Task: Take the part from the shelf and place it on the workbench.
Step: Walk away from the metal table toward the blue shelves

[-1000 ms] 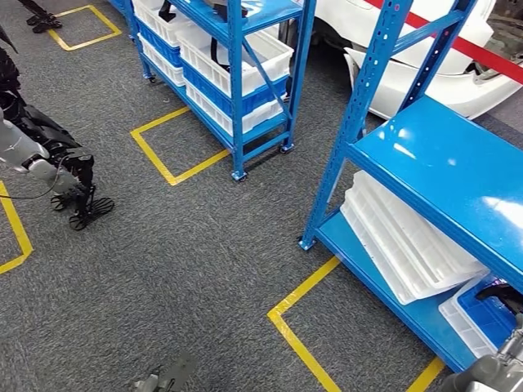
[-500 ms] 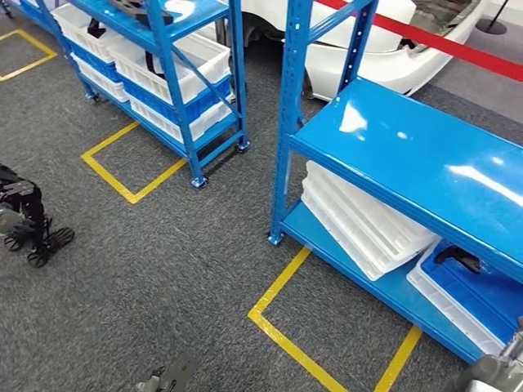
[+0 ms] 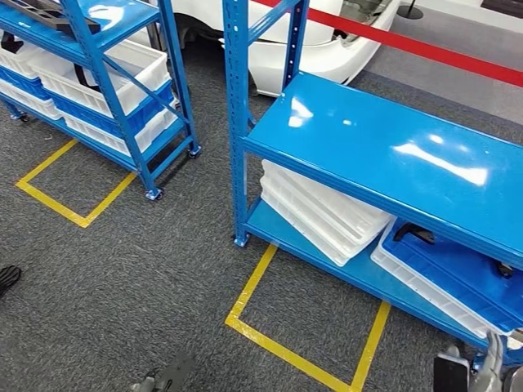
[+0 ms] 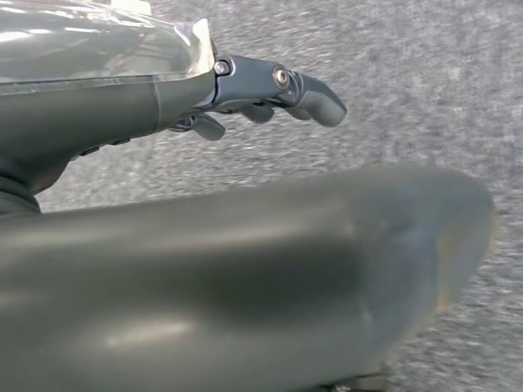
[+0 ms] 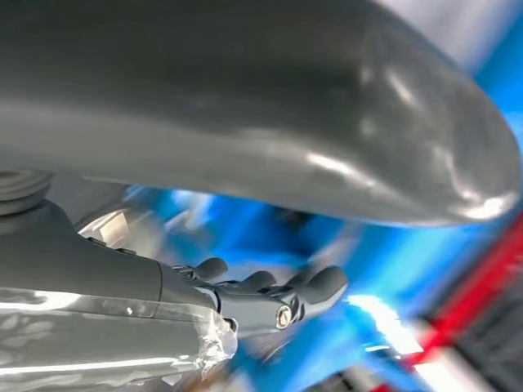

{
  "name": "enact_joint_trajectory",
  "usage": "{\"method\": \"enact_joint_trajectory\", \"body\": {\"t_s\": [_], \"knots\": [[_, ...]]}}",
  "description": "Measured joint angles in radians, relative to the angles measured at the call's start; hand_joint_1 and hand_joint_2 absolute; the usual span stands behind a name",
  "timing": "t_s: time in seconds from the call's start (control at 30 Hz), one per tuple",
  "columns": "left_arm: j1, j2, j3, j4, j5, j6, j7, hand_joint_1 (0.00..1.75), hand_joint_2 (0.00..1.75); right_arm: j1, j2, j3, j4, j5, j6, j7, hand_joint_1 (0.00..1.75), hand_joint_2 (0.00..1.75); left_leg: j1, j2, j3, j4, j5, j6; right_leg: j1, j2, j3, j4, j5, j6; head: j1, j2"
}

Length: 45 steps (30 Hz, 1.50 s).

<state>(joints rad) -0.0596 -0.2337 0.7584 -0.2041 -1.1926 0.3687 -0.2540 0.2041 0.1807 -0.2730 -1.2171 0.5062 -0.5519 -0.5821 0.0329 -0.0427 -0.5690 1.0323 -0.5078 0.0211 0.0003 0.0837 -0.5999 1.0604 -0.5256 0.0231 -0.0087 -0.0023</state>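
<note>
The part (image 3: 414, 234), a dark curved piece, sits in a blue tray (image 3: 456, 278) on the bottom level of the near shelf (image 3: 382, 155), tucked right under the big glossy blue deck. Only one end of it pokes out from under that deck, so its full shape is hard to tell. Another dark bit shows further along the same tray, too hidden to make out

Just beside the tray, on the same bottom level, there's a stack of white lids (image 3: 320, 214) lying tilted, touching the tray's edge

On the grey carpet in front of the shelf there's a yellow tape box (image 3: 296, 339). A second shelf (image 3: 117, 73) stands off to the left with white and blue bins on it and its own yellow tape outline on the floor. Behind both there's a white car body and a red barrier strip

The left hand (image 4: 259, 90) hangs over bare carpet, fingers (image 4: 308, 91) loosely curled and a bit apart, holding nothing. The right hand (image 5: 265, 294) is near the blue shelf, pretty motion-blurred, fingers (image 5: 324, 282) also slightly bent with gaps between them and nothing in them
</note>
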Motion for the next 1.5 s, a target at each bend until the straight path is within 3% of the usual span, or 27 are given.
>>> {"method": "enact_joint_trajectory", "body": {"t_s": [0.07,0.1,0.13,0.17,0.2,0.27,0.33,0.37,0.43,0.5,0.57,0.63,0.67,0.7,0.8,0.9,0.97,1.0,1.07,1.1,1.17,1.23,1.27,1.3,1.37,1.43,1.5], "knots": [[0.002,-0.002,0.003,0.000,0.000,0.004,0.002,0.00,0.00,-0.073,-0.017,-0.122,0.245,0.016,-0.003,-0.020,0.00,0.00,-0.002,0.023,0.006,-0.002,-0.004,0.008,-0.004,-0.057,-0.061,0.116,-0.053,0.013,0.004,0.000],[0.004,-0.003,0.004,0.000,0.000,0.006,0.005,0.00,0.00,-0.098,-0.025,-0.169,0.347,0.020,-0.003,-0.006,0.00,0.00,-0.004,0.035,0.008,-0.002,-0.007,0.010,-0.008,-0.070,-0.097,0.181,-0.074,0.018,0.004,0.000],[0.006,-0.003,0.006,0.000,0.000,0.007,0.008,0.00,0.00,-0.115,-0.031,-0.212,0.442,0.022,-0.002,0.018,0.00,0.00,-0.005,0.045,0.011,-0.002,-0.011,0.010,-0.010,-0.076,-0.122,0.223,-0.081,0.021,0.004,0.000],[0.008,-0.003,0.007,0.000,-0.001,0.009,0.010,0.00,0.00,-0.126,-0.037,-0.248,0.522,0.023,-0.001,0.041,0.00,0.00,-0.006,0.056,0.015,-0.002,-0.015,0.010,-0.011,-0.079,-0.130,0.230,-0.068,0.022,0.004,0.000],[0.008,-0.003,0.009,0.000,-0.001,0.009,0.011,0.00,0.00,-0.134,-0.041,-0.278,0.587,0.023,0.001,0.060,0.00,0.00,-0.007,0.066,0.020,-0.002,-0.020,0.008,-0.011,-0.082,-0.117,0.194,-0.037,0.021,0.004,0.000],[0.007,-0.005,0.011,0.000,-0.001,0.009,0.011,0.00,0.00,-0.154,-0.046,-0.325,0.694,0.025,0.005,0.092,0.00,0.00,-0.009,0.088,0.036,-0.003,-0.032,0.001,-0.005,-0.114,-0.055,0.060,0.033,0.013,0.004,0.000],[0.006,-0.005,0.012,0.000,-0.001,0.011,0.012,0.00,0.00,-0.178,-0.049,-0.357,0.772,0.032,0.014,0.154,0.00,0.00,-0.014,0.111,0.047,-0.005,-0.043,-0.010,0.007,-0.145,-0.018,-0.022,0.056,-0.001,0.003,0.000],[0.005,-0.005,0.012,0.000,-0.002,0.012,0.013,0.00,0.00,-0.187,-0.050,-0.371,0.802,0.035,0.020,0.198,0.00,0.00,-0.016,0.122,0.051,-0.008,-0.047,-0.015,0.012,-0.147,-0.017,-0.027,0.050,-0.007,0.003,0.000],[0.002,-0.006,0.014,0.000,-0.004,0.014,0.014,0.00,0.00,-0.195,-0.051,-0.397,0.852,0.038,0.034,0.286,0.00,0.00,-0.016,0.138,0.061,-0.013,-0.054,-0.025,0.012,-0.128,-0.016,-0.032,0.049,-0.020,0.003,0.000],[-0.002,-0.007,0.015,0.000,-0.007,0.017,0.013,0.00,0.00,-0.199,-0.050,-0.419,0.891,0.041,0.045,0.351,0.00,0.00,-0.015,0.117,0.058,0.011,-0.077,-0.031,0.006,-0.110,-0.008,-0.041,0.049,-0.032,0.001,0.000],[-0.002,-0.007,0.017,0.000,-0.008,0.019,0.012,0.00,0.00,-0.208,-0.049,-0.432,0.921,0.047,0.056,0.392,0.00,0.00,-0.014,0.077,0.010,0.116,-0.130,-0.033,0.003,-0.087,-0.001,-0.046,0.048,-0.043,-0.002,0.000],[0.002,-0.007,0.019,0.000,-0.008,0.020,0.012,0.00,0.00,-0.217,-0.049,-0.439,0.943,0.055,0.074,0.419,0.00,0.00,-0.014,0.058,-0.061,0.242,-0.171,-0.034,0.004,-0.059,0.002,-0.046,0.045,-0.048,-0.004,0.000],[0.003,-0.007,0.019,0.000,-0.008,0.020,0.012,0.00,0.00,-0.219,-0.049,-0.441,0.952,0.059,0.084,0.429,0.00,0.00,-0.015,0.055,-0.083,0.268,-0.166,-0.034,0.004,-0.044,0.005,-0.045,0.044,-0.048,-0.004,0.000],[0.003,-0.007,0.020,0.000,-0.009,0.020,0.012,0.00,0.00,-0.219,-0.049,-0.441,0.959,0.064,0.094,0.437,0.00,0.00,-0.015,0.052,-0.085,0.254,-0.140,-0.033,0.004,-0.029,0.010,-0.045,0.042,-0.048,-0.004,0.000],[0.003,-0.007,0.020,0.000,-0.010,0.020,0.012,0.00,0.00,-0.220,-0.049,-0.441,0.968,0.071,0.106,0.447,0.00,0.00,-0.014,0.048,-0.063,0.178,-0.075,-0.029,0.004,-0.007,0.018,-0.045,0.038,-0.046,-0.004,0.000],[0.002,-0.007,0.020,0.000,-0.010,0.020,0.012,0.00,0.00,-0.220,-0.049,-0.441,0.969,0.072,0.107,0.448,0.00,0.00,-0.013,0.044,-0.054,0.153,-0.060,-0.029,0.004,-0.003,0.019,-0.044,0.037,-0.045,-0.004,0.000],[0.002,-0.007,0.021,0.000,-0.013,0.020,0.012,0.00,0.00,-0.222,-0.049,-0.442,0.974,0.075,0.117,0.455,0.00,0.00,-0.012,0.019,-0.029,0.088,-0.029,-0.026,0.004,0.012,0.020,-0.041,0.034,-0.040,-0.004,0.000],[0.001,-0.007,0.022,0.000,-0.016,0.020,0.013,0.00,0.00,-0.223,-0.049,-0.442,0.980,0.082,0.133,0.465,0.00,0.00,-0.009,0.007,-0.013,0.048,-0.015,-0.021,0.002,0.028,0.018,-0.040,0.031,-0.031,-0.003,0.000],[-0.003,-0.007,0.023,0.000,-0.022,0.019,0.014,0.00,0.00,-0.224,-0.048,-0.441,0.991,0.098,0.168,0.484,0.00,0.00,-0.006,-0.004,0.010,-0.003,-0.007,-0.007,0.000,0.014,0.003,-0.015,0.014,-0.009,0.000,0.000],[-0.004,-0.008,0.024,0.000,-0.023,0.019,0.014,0.00,0.00,-0.225,-0.048,-0.441,0.995,0.105,0.183,0.492,0.00,0.00,-0.005,0.011,0.014,-0.007,-0.007,0.001,-0.001,-0.012,-0.014,0.019,-0.005,0.002,0.002,0.000],[-0.002,-0.008,0.024,0.000,-0.024,0.019,0.014,0.00,0.00,-0.233,-0.045,-0.440,0.997,0.112,0.200,0.496,0.00,0.00,-0.007,0.037,0.018,-0.008,-0.011,0.007,-0.006,-0.064,-0.076,0.139,-0.060,0.015,0.006,0.000],[0.001,-0.007,0.025,0.000,-0.024,0.018,0.014,0.00,0.00,-0.236,-0.045,-0.439,0.998,0.118,0.217,0.503,0.00,0.00,-0.007,0.060,0.022,-0.008,-0.016,0.006,-0.014,-0.076,-0.127,0.229,-0.081,0.024,0.006,0.000],[0.001,-0.007,0.025,0.000,-0.025,0.018,0.014,0.00,0.00,-0.236,-0.045,-0.438,0.999,0.121,0.224,0.508,0.00,0.00,-0.006,0.068,0.025,-0.008,-0.020,0.004,-0.017,-0.079,-0.127,0.224,-0.064,0.027,0.006,0.000],[0.000,-0.007,0.025,0.000,-0.027,0.017,0.014,0.00,0.00,-0.235,-0.045,-0.438,0.999,0.124,0.229,0.515,0.00,0.00,-0.005,0.073,0.030,-0.008,-0.024,0.000,-0.019,-0.082,-0.106,0.179,-0.031,0.028,0.006,0.000],[-0.002,-0.007,0.025,0.000,-0.032,0.014,0.014,0.00,0.00,-0.235,-0.044,-0.436,1.001,0.134,0.240,0.530,0.00,0.00,-0.005,0.080,0.039,-0.008,-0.032,-0.010,-0.018,-0.093,-0.038,0.041,0.032,0.024,0.006,0.000],[-0.005,-0.007,0.025,0.000,-0.037,0.011,0.012,0.00,0.00,-0.236,-0.044,-0.432,1.004,0.147,0.248,0.545,0.00,0.00,-0.007,0.084,0.043,-0.010,-0.038,-0.020,-0.012,-0.100,-0.003,-0.030,0.047,0.014,0.005,0.000],[-0.006,-0.007,0.025,0.000,-0.039,0.009,0.012,0.00,0.00,-0.236,-0.043,-0.427,1.006,0.158,0.251,0.565,0.00,0.00,-0.007,0.086,0.048,-0.016,-0.039,-0.031,-0.007,-0.097,-0.001,-0.035,0.040,0.002,0.004,0.000]]}}
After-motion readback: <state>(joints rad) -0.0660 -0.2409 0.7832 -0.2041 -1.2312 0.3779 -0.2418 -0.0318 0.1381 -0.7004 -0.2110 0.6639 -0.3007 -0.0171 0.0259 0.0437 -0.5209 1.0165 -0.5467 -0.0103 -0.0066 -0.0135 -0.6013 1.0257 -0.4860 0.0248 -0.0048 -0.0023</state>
